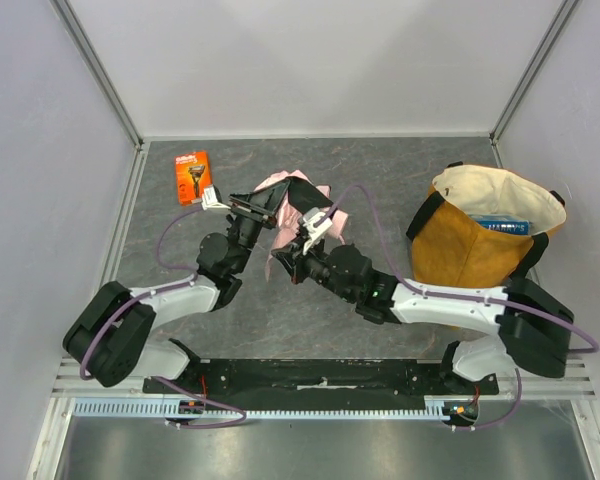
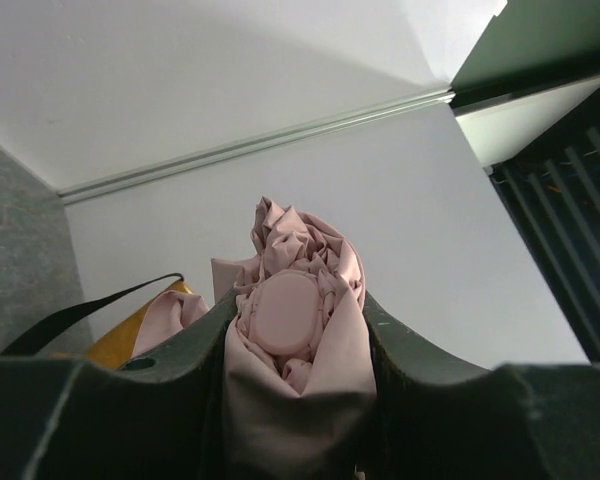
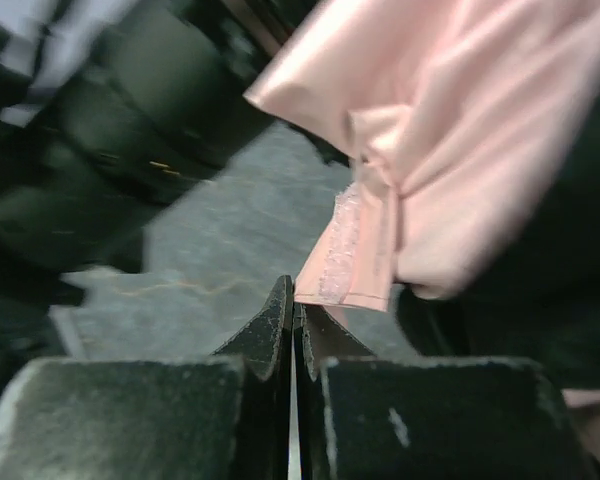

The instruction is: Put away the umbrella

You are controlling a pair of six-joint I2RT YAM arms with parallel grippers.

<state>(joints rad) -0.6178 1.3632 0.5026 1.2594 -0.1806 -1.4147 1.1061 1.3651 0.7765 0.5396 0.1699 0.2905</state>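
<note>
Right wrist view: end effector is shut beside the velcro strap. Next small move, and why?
Probably open the right end effector and ease it forward around the velcro strap: its jaws meet with nothing visibly between them, the strap hanging just beyond the tips. The left end effector holds the umbrella.

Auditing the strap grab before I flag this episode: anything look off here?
The right gripper is shut with nothing visibly between its fingertips: the Velcro strap hangs just beside them, apparently missed. The umbrella fabric is bunched and loose, though the left gripper is clamped around it. Nothing looks spilled or damaged.
</note>
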